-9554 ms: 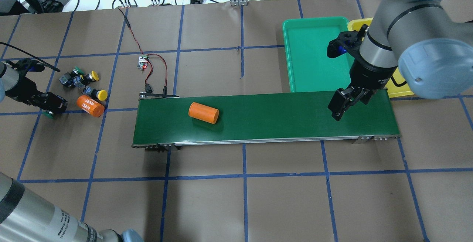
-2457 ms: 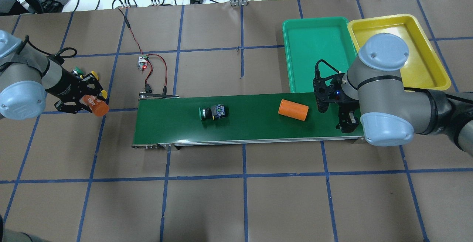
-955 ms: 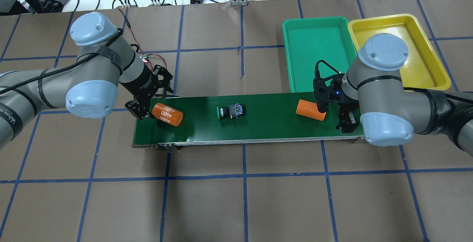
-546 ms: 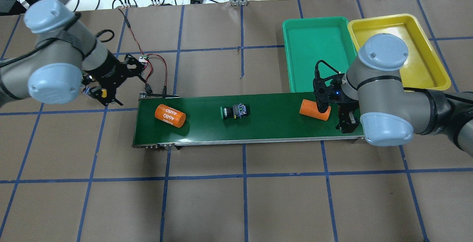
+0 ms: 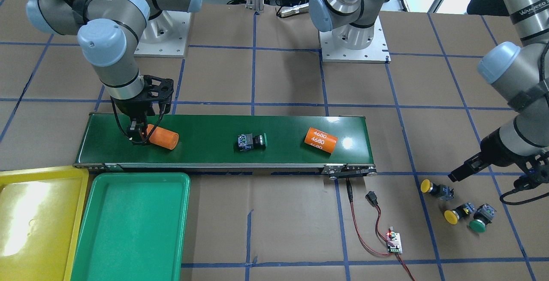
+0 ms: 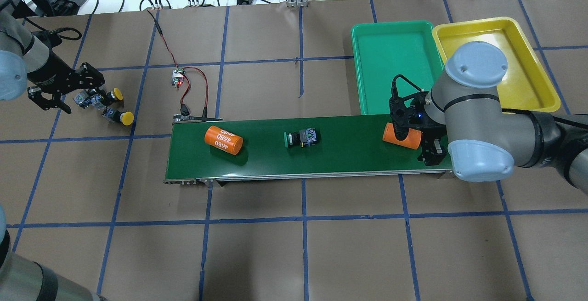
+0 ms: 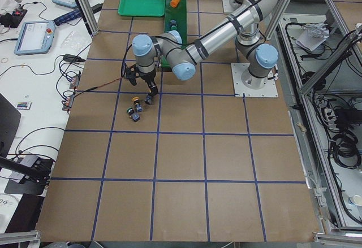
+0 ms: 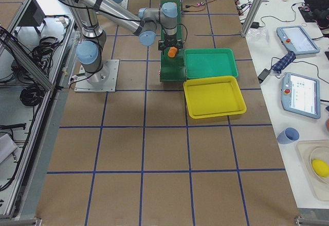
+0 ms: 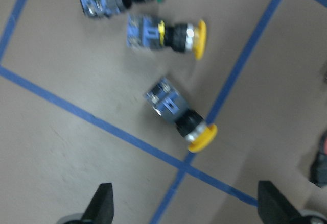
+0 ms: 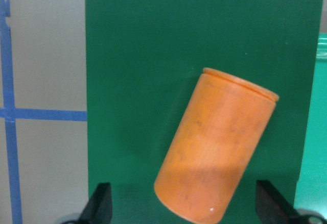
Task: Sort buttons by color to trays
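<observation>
Green button (image 5: 479,222) off belt (image 6: 340,158) end far from trays (image 6: 390,24): hidden under left gripper (image 9: 186,199) overhead, blurred in wrist view. Yellow buttons (image 9: 179,114) alongside, all beyond wide-apart fingers (image 9: 103,203). Second green button (image 6: 301,137) mid-belt. Right gripper (image 10: 186,203): spread astride orange cylinder (image 10: 217,155), tips cut off.

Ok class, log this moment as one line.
left gripper open near three buttons | right gripper open over plain orange cylinder | green button on belt | green tray, yellow tray empty
</observation>
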Controlling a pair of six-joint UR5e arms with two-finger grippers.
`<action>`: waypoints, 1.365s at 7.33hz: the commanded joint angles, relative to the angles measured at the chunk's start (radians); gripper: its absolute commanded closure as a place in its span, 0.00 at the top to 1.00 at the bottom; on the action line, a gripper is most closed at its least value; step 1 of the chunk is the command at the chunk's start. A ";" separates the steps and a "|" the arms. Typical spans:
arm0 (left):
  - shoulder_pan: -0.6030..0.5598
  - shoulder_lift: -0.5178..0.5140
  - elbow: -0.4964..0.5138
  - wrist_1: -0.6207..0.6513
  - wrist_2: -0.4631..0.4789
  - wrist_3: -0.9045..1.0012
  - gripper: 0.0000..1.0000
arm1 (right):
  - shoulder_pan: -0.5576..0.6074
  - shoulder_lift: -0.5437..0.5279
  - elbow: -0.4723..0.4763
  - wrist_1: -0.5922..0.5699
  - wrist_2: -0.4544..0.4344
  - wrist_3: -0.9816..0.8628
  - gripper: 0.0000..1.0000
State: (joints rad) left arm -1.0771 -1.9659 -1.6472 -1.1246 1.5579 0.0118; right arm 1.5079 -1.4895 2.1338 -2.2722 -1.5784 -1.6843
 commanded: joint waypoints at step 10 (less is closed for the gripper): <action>0.003 -0.169 0.004 0.114 -0.064 -0.228 0.00 | 0.000 0.000 0.000 0.000 -0.002 0.000 1.00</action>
State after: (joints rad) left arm -1.0761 -2.1392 -1.6447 -1.0084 1.4988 -0.2165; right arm 1.5082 -1.4895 2.1338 -2.2718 -1.5800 -1.6843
